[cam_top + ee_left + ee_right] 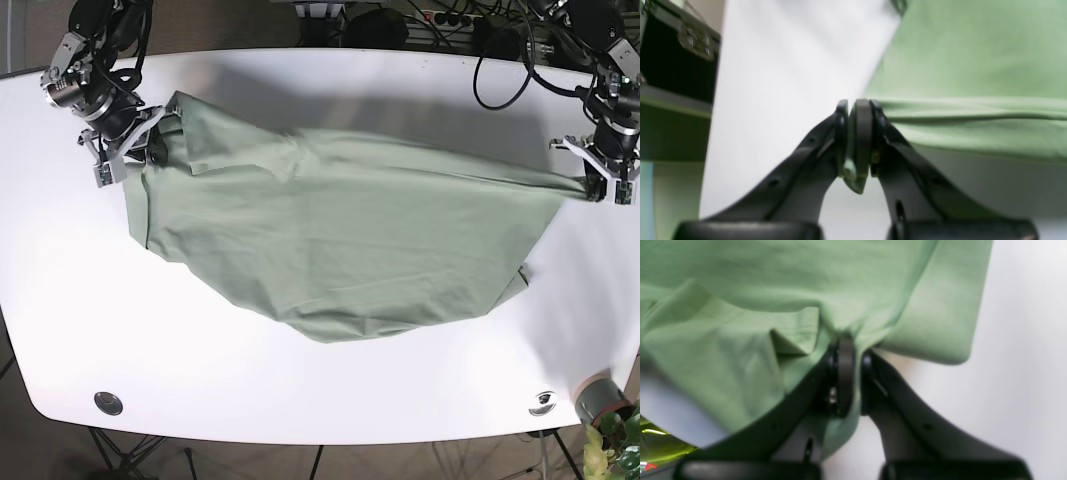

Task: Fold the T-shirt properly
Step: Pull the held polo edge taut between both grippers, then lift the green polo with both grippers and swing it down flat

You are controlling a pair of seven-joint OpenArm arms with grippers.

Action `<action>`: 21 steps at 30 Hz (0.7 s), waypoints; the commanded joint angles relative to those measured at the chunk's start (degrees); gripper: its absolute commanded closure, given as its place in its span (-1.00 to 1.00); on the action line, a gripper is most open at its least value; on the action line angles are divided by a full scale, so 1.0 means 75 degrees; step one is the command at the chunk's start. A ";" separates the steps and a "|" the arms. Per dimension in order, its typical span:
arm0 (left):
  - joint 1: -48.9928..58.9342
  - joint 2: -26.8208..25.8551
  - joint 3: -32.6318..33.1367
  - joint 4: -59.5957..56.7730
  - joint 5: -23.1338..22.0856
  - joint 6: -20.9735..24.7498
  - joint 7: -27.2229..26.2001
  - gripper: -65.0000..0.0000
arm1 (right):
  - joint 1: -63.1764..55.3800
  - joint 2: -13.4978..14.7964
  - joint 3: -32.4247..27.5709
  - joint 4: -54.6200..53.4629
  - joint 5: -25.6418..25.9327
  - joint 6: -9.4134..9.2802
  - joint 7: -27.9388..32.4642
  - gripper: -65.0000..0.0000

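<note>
The green T-shirt (340, 250) lies spread across the middle of the white bench (330, 390), stretched between the two arms. The right claw (128, 140) sits at the shirt's far corner on the base view's left; its jaws are closed tight on a bunch of fabric, and the wrist view shows the cloth (773, 306) puckering into the pinch, with a folded flap hanging just beside it. The left claw (601, 180) is at the opposite end, near the bench's edge on the base view's right, clamped on a thin taut hem — in its own wrist view (858, 133) a sliver of green shows between the closed pads, and the hem (973, 110) runs off as a straight ridge to the frame's right.

Bare bench lies all around the cloth: a wide strip along the near edge, a narrower band along the far edge, and open white to the outside of each claw. The shirt's lower edge sags in a rounded curve toward the near side, well inside the rim.

Both wrist views are soft and blurred, so the seams are hard to read; the gripped part on the right is possibly a sleeve or shoulder, but I cannot tell. A plant (615, 445) and a small grey pot are cut off at the base view's lower right corner.
</note>
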 commanded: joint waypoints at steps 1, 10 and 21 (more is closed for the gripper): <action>-0.0436 -0.0150 0.0283 0.0165 0.0057 0.0045 -0.0176 1.00 | 0.0313 0.0259 0.0022 0.0197 0.0039 -0.0351 0.0116 0.94; -0.1925 -0.0139 0.1631 0.0118 0.1182 0.0045 -0.0165 1.00 | 0.1743 0.0834 -0.0752 -0.0295 -0.0512 -0.0973 0.0139 0.94; -0.4199 -0.0186 0.2159 -0.1148 0.1311 0.0045 0.0961 1.00 | 0.4251 0.0845 -0.2030 -0.1467 -0.2340 -0.1055 0.0175 0.94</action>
